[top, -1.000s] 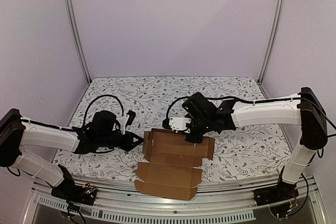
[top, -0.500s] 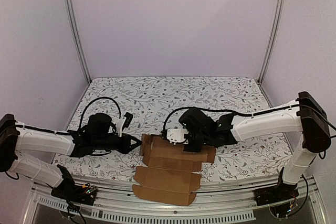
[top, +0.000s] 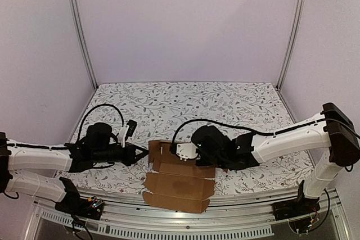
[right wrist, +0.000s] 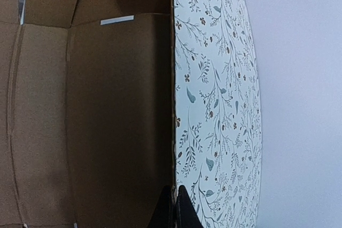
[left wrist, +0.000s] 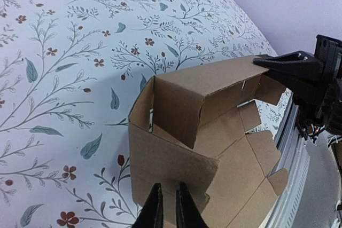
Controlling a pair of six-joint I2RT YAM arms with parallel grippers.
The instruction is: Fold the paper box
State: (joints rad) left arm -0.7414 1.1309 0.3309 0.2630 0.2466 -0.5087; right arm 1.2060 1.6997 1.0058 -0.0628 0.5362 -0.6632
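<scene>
Counting: one plain brown cardboard paper box (top: 180, 186), partly folded; two white-and-black robot arms (top: 39, 155); two grippers.
Near edge: a grey metal rail (top: 242, 202) runs along the table front; the box's flat front flap overhangs it.
Box position: near-centre of the table, between the two arms, on the white cloth printed with leafy sprigs (top: 169, 99).
Box heading: the long axis runs left to right, parallel to the rail; the open side faces up; the rear wall and left end wall stand raised; the front flaps lie flat toward the arm bases.
Left side: the left gripper (left wrist: 168, 187) is nearly closed, with a thin slit between the fingers and nothing seen in it; its tips are at the outer face of the left end wall; contact cannot be confirmed.
Right side: the right gripper (right wrist: 173, 193) is fully closed and holds the box's cardboard; its tips are at the rim of a raised wall, with cloth just beyond.
Open room: bare cloth lies left and right of the box, with a wide stretch behind it.
Far limit: pale lilac walls (top: 185, 26); two metal posts (top: 79, 32) at the rear corners.
</scene>
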